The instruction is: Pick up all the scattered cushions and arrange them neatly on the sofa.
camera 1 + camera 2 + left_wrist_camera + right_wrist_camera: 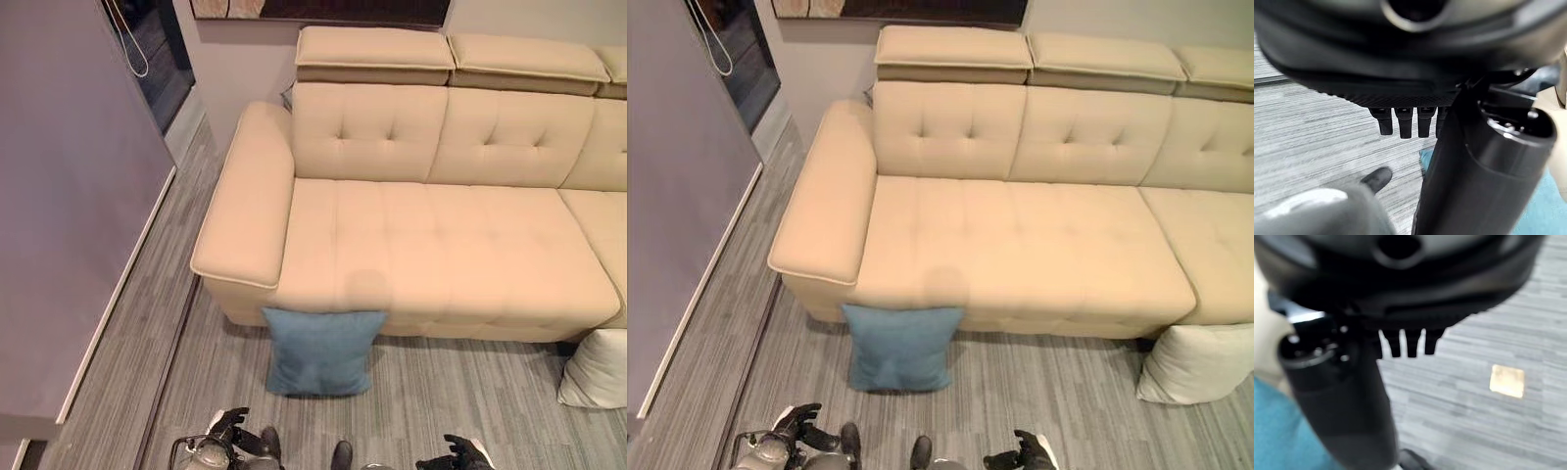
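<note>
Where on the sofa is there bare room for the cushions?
The whole beige tufted sofa seat lies bare, from its left armrest rightward. The blue square cushion leans against its front edge; the white cushion crowds the floor at right.

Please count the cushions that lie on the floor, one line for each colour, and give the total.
Blue cushion, leaning on the sofa front: 1
White cushion, on the floor at the sofa's right part: 1
Total: 2
</note>
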`<state>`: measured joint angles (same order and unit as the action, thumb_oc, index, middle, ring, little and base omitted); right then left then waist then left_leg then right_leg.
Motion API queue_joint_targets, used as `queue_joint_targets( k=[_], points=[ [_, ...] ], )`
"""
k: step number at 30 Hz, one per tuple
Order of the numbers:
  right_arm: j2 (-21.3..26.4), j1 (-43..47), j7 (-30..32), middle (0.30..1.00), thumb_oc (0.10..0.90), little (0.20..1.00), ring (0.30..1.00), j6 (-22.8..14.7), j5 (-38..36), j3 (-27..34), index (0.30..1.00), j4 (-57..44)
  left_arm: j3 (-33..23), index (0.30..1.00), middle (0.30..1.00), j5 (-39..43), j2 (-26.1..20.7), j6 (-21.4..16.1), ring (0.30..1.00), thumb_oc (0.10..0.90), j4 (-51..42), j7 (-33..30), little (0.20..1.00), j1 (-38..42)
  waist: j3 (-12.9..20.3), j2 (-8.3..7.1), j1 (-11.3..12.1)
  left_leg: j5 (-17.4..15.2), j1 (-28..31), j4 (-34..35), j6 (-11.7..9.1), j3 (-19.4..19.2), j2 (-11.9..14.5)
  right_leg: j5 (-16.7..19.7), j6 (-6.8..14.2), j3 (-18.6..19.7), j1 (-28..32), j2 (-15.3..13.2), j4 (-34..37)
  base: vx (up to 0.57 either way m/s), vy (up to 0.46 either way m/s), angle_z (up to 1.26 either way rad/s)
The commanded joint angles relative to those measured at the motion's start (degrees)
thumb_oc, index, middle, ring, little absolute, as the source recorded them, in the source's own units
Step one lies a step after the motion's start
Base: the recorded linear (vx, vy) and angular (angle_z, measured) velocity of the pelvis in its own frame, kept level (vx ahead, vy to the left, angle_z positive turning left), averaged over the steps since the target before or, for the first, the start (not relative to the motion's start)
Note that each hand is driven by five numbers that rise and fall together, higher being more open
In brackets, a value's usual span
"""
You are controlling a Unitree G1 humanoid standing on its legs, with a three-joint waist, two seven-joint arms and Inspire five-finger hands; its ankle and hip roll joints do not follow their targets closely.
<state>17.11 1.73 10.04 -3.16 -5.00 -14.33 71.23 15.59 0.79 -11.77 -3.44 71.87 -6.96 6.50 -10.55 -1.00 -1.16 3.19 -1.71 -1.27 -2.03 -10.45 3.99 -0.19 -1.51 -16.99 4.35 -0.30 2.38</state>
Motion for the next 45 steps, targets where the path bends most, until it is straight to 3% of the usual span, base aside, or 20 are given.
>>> queue_joint_targets(
  k=[1,4,8,12,18,20,23,25,28,32,42,44,45],
  points=[
    [0.9,1.6,0.7,0.9,0.8,0.9,0.9,-1.0,1.0,-0.3,0.9,-1.0,0.1,0.9,0.9,-1.4,-2.9,-0.1,0.9,0.8,1.1,-0.9,0.9,-1.4,1.1,-1.9,1.9,-7.7,-1.1,-6.0,-0.1,0.1,-1.6,-4.3,6.5,1.6,-2.5,-5.4,-5.5,0.03,0.171,0.06],
    [0.3,2.6,0.4,0.9,0.8,0.9,0.9,-0.8,1.3,-0.6,0.9,-2.4,-1.1,0.9,0.9,-1.4,-4.4,0.1,0.9,0.8,1.6,-1.2,0.9,-1.5,0.4,-1.99,2.5,-9.3,-0.5,-5.6,1.7,-0.6,-2.4,-3.3,8.5,1.6,-6.1,-7.9,-11.4,0.01,0.189,-0.08],
    [0.3,3.2,0.4,0.9,0.8,0.9,0.9,-0.7,1.5,-1.0,0.9,-3.1,-1.3,0.9,0.9,-1.6,-5.4,-0.1,0.9,0.8,1.9,-1.4,0.9,-1.3,-0.4,-1.58,2.2,-9.6,-0.2,-5.5,2.6,-0.1,-2.7,-2.5,9.6,3.1,-9.8,-8.6,-16.4,0.03,0.06,-0.15],
    [0.8,3.4,0.7,0.9,0.8,0.9,0.9,-0.7,1.8,-1.3,0.9,-3.7,-0.8,0.9,0.9,-1.6,-5.3,-0.4,0.9,0.8,1.7,-1.5,0.9,-0.9,-0.5,-1.33,0.9,-9.7,2.6,-2.8,2.3,1.1,-3.9,-0.2,8.8,3.6,-12.8,-7.4,-10.6,0.14,-0.069,0.04],
    [1.1,2.6,0.8,0.9,0.8,0.9,0.9,-1.1,1.3,-0.9,0.9,-3.3,-0.4,0.9,0.9,-1.4,-4.3,-0.9,0.9,0.8,1.3,-1.3,0.9,-0.8,0.2,-1.39,0.2,-10.3,3.3,-4.0,0.6,2.0,-3.4,-1.2,7.8,4.2,-9.8,-6.0,-8.1,0.1,-0.155,0.34],
    [1.8,2.5,0.9,0.9,0.8,0.9,0.9,-1.6,0.3,-0.3,0.9,-3.3,0.5,0.9,0.9,-1.6,-3.6,-0.9,0.9,0.8,0.8,-1.0,0.9,-0.3,-0.3,-1.5,-0.3,-9.1,0.5,-9.5,-1.6,1.9,-1.9,-1.9,6.5,3.6,-7.7,-5.4,-6.3,0.06,-0.223,0.36],
    [2.4,3.1,1.2,0.9,0.8,0.9,0.9,-1.7,-0.5,-0.5,0.9,-3.3,1.2,0.9,0.9,-0.9,-3.2,-1.1,0.9,0.8,-0.1,-1.2,0.9,0.7,-1.6,-1.83,-0.2,-7.3,-4.2,-16.4,-2.5,2.3,-0.6,-2.5,5.1,2.9,-7.2,-5.1,-5.7,-0.03,-0.115,0.46],
    [2.8,3.2,1.4,0.9,0.8,0.9,0.9,-1.8,-0.7,-0.6,0.9,-3.1,1.5,0.9,0.9,-0.1,-2.9,-0.9,0.9,0.8,-0.5,-1.4,0.9,1.0,-1.7,-1.85,-0.1,-8.2,-6.0,-14.4,-2.1,2.4,0.4,-3.5,4.9,2.7,-6.6,-4.9,-5.1,0.08,-0.027,0.11],
    [3.0,3.2,1.7,0.9,0.8,0.9,0.9,-1.7,-0.3,-0.7,0.9,-2.8,2.0,0.9,0.9,-0.6,-3.0,-0.7,0.9,0.8,-0.4,-1.5,0.9,0.9,-1.5,-1.72,0.2,-7.1,-7.1,-11.9,-2.0,2.5,0.7,-4.0,5.1,2.7,-6.4,-4.6,-5.2,0.08,0.031,-0.06],
    [2.6,3.2,1.7,0.9,0.8,0.9,0.9,-1.8,-0.4,-0.5,0.9,-2.9,1.9,0.9,0.9,-0.5,-3.3,-0.9,0.9,0.8,-0.3,-1.5,0.9,1.0,-1.5,-1.13,-0.1,-6.5,-5.4,-7.1,-1.8,2.3,0.3,-4.4,5.6,3.9,-7.5,-4.6,-6.8,0.08,0.105,-0.17],
    [2.6,8.1,3.7,0.9,0.8,0.9,0.9,-3.1,-3.5,-0.9,0.9,-6.9,0.7,0.9,0.9,4.3,-6.4,-2.9,0.9,0.8,-3.8,-4.2,0.9,5.6,-5.4,-2.12,0.6,-8.5,-15.3,-13.1,0.4,1.3,-0.6,-3.2,6.3,5.8,-20.0,-7.3,-14.5,-0.1,0.066,-0.1],
    [3.2,10.4,4.8,0.9,0.8,0.9,0.9,-4.5,-6.9,-0.3,0.9,-11.0,0.4,0.9,0.9,8.2,-7.7,-4.7,0.9,0.8,-7.9,-5.9,0.9,7.4,-7.2,-1.99,0.6,-8.6,-20.3,-15.7,0.7,1.4,-0.8,-3.0,6.1,5.9,-25.2,-8.2,-17.2,-0.12,0.027,0.06],
    [3.5,11.2,5.3,0.9,0.8,0.9,0.9,-5.1,-7.8,-0.3,0.9,-12.0,0.3,0.9,0.9,9.9,-8.0,-5.4,0.9,0.8,-9.9,-6.5,0.9,7.9,-7.9,-1.65,0.8,-10.4,-21.7,-17.3,0.3,1.9,-0.7,-4.4,6.4,6.2,-26.8,-8.2,-18.9,-0.05,0.018,0.05]
  ],
)
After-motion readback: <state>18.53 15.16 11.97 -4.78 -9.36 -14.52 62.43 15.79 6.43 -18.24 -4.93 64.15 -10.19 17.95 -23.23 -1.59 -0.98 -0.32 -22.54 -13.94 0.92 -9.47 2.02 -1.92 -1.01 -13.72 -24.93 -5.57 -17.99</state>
